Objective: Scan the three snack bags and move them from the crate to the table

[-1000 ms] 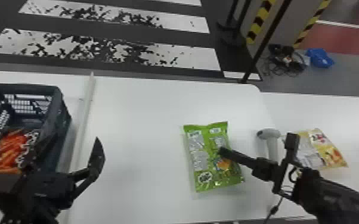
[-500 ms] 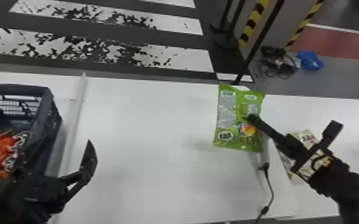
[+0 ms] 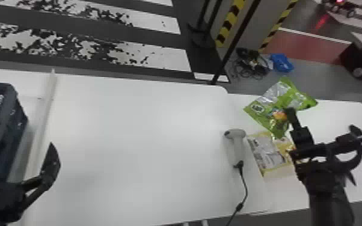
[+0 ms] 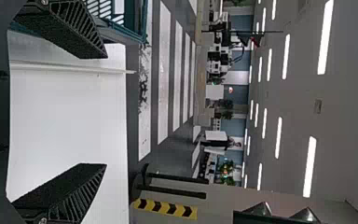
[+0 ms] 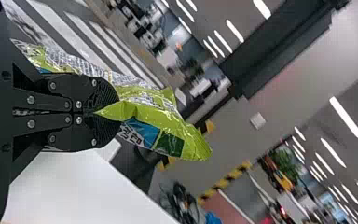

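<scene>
Left claw left of scanner, wide, empty; right claw right of it, right wrist view showing green bag pinched tight.

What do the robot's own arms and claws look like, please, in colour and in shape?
The right arm is black. The left claw is black too, with two wedge-shaped fingers that carry slanting ridges. The right claw has black, rounded plates with small silvery screws.
</scene>
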`<state>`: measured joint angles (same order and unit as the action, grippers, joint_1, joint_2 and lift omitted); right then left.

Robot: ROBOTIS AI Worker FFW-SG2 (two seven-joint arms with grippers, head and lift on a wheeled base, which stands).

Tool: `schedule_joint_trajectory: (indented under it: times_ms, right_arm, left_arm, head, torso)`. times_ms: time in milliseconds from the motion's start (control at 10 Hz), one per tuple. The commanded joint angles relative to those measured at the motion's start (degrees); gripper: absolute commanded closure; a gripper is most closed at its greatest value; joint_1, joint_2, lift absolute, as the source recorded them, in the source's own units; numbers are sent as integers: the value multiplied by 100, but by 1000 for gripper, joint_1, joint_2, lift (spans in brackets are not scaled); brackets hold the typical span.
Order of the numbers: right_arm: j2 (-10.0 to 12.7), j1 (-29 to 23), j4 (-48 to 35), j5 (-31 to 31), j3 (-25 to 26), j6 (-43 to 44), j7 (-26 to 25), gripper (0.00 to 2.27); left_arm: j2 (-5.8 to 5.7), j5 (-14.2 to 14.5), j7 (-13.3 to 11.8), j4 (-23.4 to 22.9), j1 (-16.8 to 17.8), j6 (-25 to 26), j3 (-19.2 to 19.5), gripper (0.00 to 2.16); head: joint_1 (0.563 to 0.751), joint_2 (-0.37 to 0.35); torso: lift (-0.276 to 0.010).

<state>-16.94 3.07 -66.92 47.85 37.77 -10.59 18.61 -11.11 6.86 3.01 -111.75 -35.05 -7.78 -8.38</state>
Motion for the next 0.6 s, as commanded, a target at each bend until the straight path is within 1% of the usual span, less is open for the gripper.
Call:
schedule_joint_trajectory:
  times_ms: [0,100,200,300,400,500]
  right_arm:
    - [-11,159,460,-224,-76,693,-498,2240]
    - [-20,229,619,-505,-191,1010,-1069,2240]
    - [-82,352,715,-944,-463,1309,-1781,2236]
    - [-161,554,1005,-1076,-613,1414,-2054,2240]
    - [-178,713,1190,-1199,-762,1643,-2326,2236]
    - [-266,845,1418,-1243,-1026,1713,-2467,2152]
  left_arm:
    - [-23,43,-2,48,59,0,12,36]
    - [-32,43,-11,57,86,0,3,36]
    - [-41,43,-20,66,103,0,-6,36]
    - [-41,52,-20,66,103,0,-15,36]
    - [-58,52,-29,48,103,-17,-32,36]
    - [-58,52,-29,22,77,-52,-41,36]
  head:
    - [695,-350]
    - [695,-350]
    - [695,-350]
    - [695,-350]
    - [695,-350]
    - [695,-350]
  torso:
    - [-62]
    - [-62]
    - [-62]
    - [-62]
    - [-62]
    - [-62]
